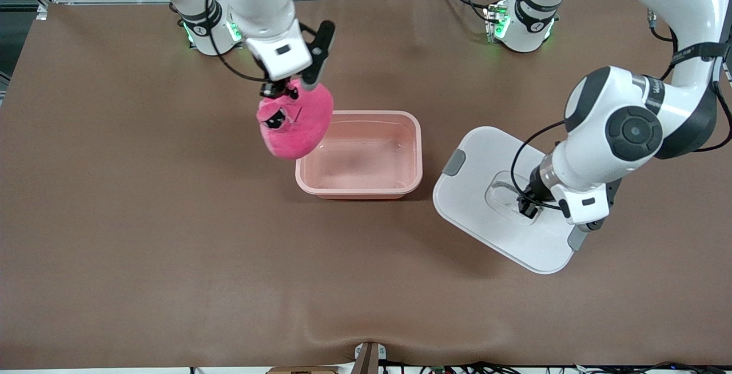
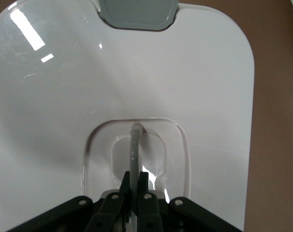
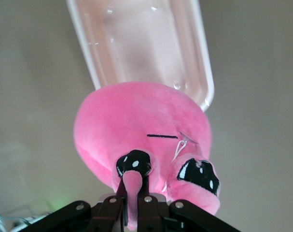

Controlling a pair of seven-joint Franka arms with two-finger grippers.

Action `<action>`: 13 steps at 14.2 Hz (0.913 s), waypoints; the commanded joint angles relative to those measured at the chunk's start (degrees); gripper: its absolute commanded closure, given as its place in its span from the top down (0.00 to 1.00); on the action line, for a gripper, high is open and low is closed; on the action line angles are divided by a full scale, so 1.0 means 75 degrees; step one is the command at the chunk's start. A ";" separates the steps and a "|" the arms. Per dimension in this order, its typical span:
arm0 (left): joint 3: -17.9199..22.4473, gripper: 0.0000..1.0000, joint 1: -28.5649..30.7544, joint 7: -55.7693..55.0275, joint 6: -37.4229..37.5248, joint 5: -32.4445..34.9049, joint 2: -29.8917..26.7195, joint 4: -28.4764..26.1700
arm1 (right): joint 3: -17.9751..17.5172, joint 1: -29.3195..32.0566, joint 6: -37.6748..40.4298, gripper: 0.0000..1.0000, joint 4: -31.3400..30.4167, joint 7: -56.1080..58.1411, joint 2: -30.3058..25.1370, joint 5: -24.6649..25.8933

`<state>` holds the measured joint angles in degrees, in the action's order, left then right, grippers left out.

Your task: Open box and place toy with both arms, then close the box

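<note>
The placing step is judged to be in hand: the box tub (image 1: 359, 154) is standing open and empty near the middle of the desk (image 1: 143, 219), and its lid (image 1: 492, 197) is held up in the air off to its side, toward the left arm's end. The toy (image 1: 297, 122) is being carried by the right end effector (image 1: 278, 91), whose fingers are pinched narrow on a fold of plush by one eye, so that the toy is hanging over the tub's rim at the corner toward the right arm's end, not yet over the cavity. The left end effector (image 1: 527, 207) is closed narrow on the handle (image 2: 134, 150) in the lid's recessed centre, with the lid lifted clear of the desk. The next move is judged to call for the toy being brought over the middle of the tub, lowered inside and released before the lid is returned. As to materials, the toy is a soft, fuzzy, bright pink blob with glossy dark bulging eyes and a thin stitched mouth line, likely to deform under grip. The tub is smooth, pale pink, glossy plastic with rounded corners and a rolled rim. The lid is smooth white plastic, a rounded rectangle with a grey clip (image 1: 456, 162) at its end and a clear, thin bar handle.
</note>
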<state>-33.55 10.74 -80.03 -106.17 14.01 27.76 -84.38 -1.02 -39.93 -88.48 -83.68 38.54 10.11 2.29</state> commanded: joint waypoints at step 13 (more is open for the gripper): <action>-0.0085 0.00 0.1146 0.2034 -0.0198 0.0370 0.0693 0.0083 | 0.0101 -0.0231 -0.1374 0.00 -0.0011 0.4108 0.0620 0.0338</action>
<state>-33.45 18.86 -65.56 -106.90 16.05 31.68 -84.37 -0.82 -41.01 -98.78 -83.80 67.20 15.05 3.50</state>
